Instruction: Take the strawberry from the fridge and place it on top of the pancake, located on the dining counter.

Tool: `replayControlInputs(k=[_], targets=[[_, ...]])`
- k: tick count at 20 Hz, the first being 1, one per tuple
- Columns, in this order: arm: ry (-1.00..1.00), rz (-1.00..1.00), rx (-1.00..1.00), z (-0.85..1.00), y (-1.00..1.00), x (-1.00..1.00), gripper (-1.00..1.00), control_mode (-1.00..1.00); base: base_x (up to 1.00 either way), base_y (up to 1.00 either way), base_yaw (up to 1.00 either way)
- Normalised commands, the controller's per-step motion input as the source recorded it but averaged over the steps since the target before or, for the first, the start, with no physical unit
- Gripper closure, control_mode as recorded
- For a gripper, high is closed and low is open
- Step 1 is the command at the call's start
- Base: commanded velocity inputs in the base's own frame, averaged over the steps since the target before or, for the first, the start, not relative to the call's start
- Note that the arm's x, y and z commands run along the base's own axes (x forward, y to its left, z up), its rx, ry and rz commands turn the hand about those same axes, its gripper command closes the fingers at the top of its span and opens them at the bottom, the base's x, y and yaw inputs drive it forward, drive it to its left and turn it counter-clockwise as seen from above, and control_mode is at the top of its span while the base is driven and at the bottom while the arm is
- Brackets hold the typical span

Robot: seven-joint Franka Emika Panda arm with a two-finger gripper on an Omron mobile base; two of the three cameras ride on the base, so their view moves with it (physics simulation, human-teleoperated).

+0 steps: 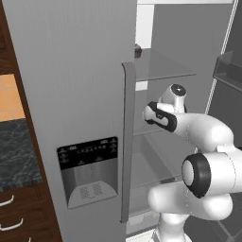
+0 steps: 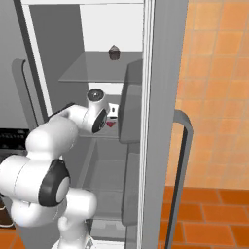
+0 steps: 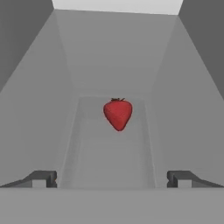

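The tall grey stainless fridge stands with its right door swung open, its left door shut and carrying a black-panelled dispenser beside a long vertical handle. Inside, grey walls enclose clear glass shelves, and the open door's own handle shows against an orange tiled wall in the right base view. The white robot arm reaches into the open compartment at the level of the middle shelf. A small dark round-topped item sits on the upper glass shelf, above the arm. The end effector has its two dark fingertips spread wide apart, holding nothing. The tiny bright red strawberry lies on the middle glass shelf, ahead of the end effector and centred between its fingertips, not touching them; in the right base view it peeks out just beside the wrist.
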Motion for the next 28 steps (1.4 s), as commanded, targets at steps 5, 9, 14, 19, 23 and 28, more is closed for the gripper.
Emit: replayControlInputs(k=[5, 9, 14, 19, 23, 28], targets=[[0.01, -0.02, 0.00, -0.16, 0.02, 0.59, -1.00, -1.00, 0.00, 0.00, 0.00], [0.00, -0.01, 0.00, -0.08, 0.00, 0.34, -1.00, -1.00, 0.00, 0.00, 0.00], [0.02, 0.00, 0.00, -0.25, 0.00, 0.25, -1.00, -1.00, 0.00, 0.00, 0.00], [0.03, 0.00, 0.00, -0.24, 0.00, 0.16, -1.00, -1.00, 0.00, 0.00, 0.00], [0.09, 0.00, 0.00, -0.34, 0.00, 0.26, -1.00, -1.00, 0.00, 0.00, 0.00], [0.05, 0.00, 0.00, -0.26, 0.00, 0.19, -1.00, -1.00, 0.00, 0.00, 0.00]])
